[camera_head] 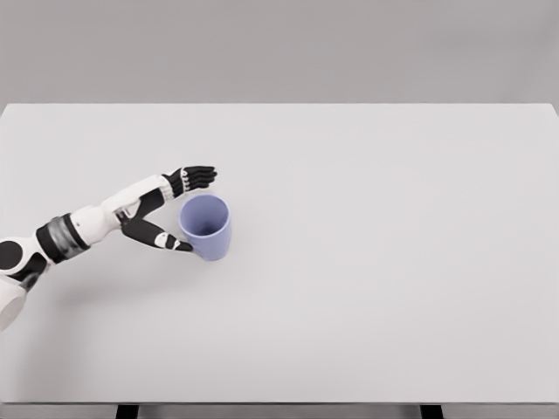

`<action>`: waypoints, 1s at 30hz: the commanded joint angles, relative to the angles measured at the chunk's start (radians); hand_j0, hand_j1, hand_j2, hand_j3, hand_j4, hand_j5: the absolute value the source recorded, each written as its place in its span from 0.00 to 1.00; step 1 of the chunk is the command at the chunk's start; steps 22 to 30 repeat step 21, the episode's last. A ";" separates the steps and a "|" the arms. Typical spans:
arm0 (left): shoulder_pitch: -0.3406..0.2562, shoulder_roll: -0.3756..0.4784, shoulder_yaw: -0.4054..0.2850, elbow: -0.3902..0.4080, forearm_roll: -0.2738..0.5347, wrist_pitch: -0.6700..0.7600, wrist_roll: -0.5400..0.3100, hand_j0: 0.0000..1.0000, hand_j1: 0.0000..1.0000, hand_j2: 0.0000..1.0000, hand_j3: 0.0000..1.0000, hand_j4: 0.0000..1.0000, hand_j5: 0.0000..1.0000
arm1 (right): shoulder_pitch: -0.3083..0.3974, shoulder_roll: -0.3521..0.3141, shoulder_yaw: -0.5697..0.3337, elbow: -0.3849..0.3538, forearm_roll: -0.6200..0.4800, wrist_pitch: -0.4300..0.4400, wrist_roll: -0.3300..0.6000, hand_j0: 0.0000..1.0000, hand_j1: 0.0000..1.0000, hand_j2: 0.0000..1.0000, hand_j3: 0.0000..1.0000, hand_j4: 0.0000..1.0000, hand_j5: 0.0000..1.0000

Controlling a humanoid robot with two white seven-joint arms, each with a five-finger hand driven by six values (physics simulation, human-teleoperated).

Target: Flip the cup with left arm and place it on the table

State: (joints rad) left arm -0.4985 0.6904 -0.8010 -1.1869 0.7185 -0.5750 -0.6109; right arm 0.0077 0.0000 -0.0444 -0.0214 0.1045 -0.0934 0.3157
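We see one head view, looking down on a wide, pale grey, flat rectangular worktop (367,288) that fills most of the frame; a plain grey backdrop runs across the top edge.

We have the small, lavender-blue, smooth plastic-looking cup (206,227) left of centre in the frame, resting on the worktop. Its open mouth faces up and slightly toward the upper left, so we look into the interior; the body tapers down toward the lower right. It reads as upright or close to it, with a soft shadow along its lower right side.

The white, segmented left arm with a dark band near the wrist (70,231) enters from the lower left edge and angles up to the right toward the cup. The left robot hand (175,209), white palm with black fingers, sits just left of the cup and is spread wide around it. The upper fingers (197,176) extend to the right just above the cup's rim, near it; we can't tell if they touch. The thumb (157,236) runs along the lower left, its tip at or against the cup's side wall near the base. So we read the robot hand as opened in a wide bracket on the cup's left side, not closed around it. Whether any pad presses on the wall is too small for us to resolve.
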 commanded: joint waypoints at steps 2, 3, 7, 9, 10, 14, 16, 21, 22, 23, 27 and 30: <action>-0.003 0.023 0.008 -0.011 0.012 -0.011 0.000 1.00 1.00 1.00 1.00 1.00 1.00 | 0.000 0.000 0.000 0.000 0.000 0.000 0.000 1.00 1.00 1.00 1.00 1.00 1.00; -0.003 0.035 0.008 -0.016 0.012 -0.035 0.000 1.00 1.00 1.00 1.00 1.00 1.00 | 0.000 0.000 0.000 0.000 0.000 0.000 0.000 1.00 1.00 1.00 1.00 1.00 1.00; -0.005 0.143 0.000 -0.016 -0.001 -0.036 0.000 1.00 1.00 1.00 1.00 1.00 1.00 | 0.000 0.000 0.000 0.000 0.000 0.000 0.000 1.00 1.00 1.00 1.00 1.00 1.00; -0.002 0.186 -0.001 -0.004 -0.020 -0.036 0.000 1.00 1.00 1.00 1.00 1.00 1.00 | 0.000 0.000 0.000 0.000 0.000 0.000 0.000 1.00 1.00 1.00 1.00 1.00 1.00; -0.003 0.195 0.003 -0.002 -0.054 -0.036 0.000 1.00 1.00 1.00 1.00 1.00 1.00 | 0.000 0.000 0.000 0.000 0.000 0.000 0.000 1.00 1.00 1.00 1.00 1.00 1.00; -0.005 0.199 0.003 0.001 -0.096 -0.036 0.000 1.00 1.00 1.00 1.00 1.00 1.00 | 0.000 0.000 0.000 0.000 0.000 0.000 0.000 1.00 1.00 1.00 1.00 1.00 1.00; -0.005 0.199 0.003 0.001 -0.096 -0.036 0.000 1.00 1.00 1.00 1.00 1.00 1.00 | 0.000 0.000 0.000 0.000 0.000 0.000 0.000 1.00 1.00 1.00 1.00 1.00 1.00; -0.005 0.199 0.003 0.010 -0.096 -0.036 0.000 1.00 1.00 1.00 1.00 1.00 1.00 | 0.000 0.000 0.000 0.000 0.000 0.000 0.000 1.00 1.00 1.00 1.00 1.00 1.00; -0.005 0.199 0.003 0.010 -0.096 -0.036 0.000 1.00 1.00 1.00 1.00 1.00 1.00 | 0.000 0.000 0.000 0.000 0.000 0.000 0.000 1.00 1.00 1.00 1.00 1.00 1.00; -0.005 0.199 0.003 0.010 -0.096 -0.036 0.000 1.00 1.00 1.00 1.00 1.00 1.00 | 0.000 0.000 0.000 0.000 0.000 0.000 0.000 1.00 1.00 1.00 1.00 1.00 1.00; -0.005 0.199 0.003 0.010 -0.096 -0.036 0.000 1.00 1.00 1.00 1.00 1.00 1.00 | 0.000 0.000 0.000 0.000 0.000 0.000 0.000 1.00 1.00 1.00 1.00 1.00 1.00; -0.005 0.199 0.003 0.010 -0.096 -0.036 0.000 1.00 1.00 1.00 1.00 1.00 1.00 | 0.000 0.000 0.000 0.000 0.000 0.000 0.000 1.00 1.00 1.00 1.00 1.00 1.00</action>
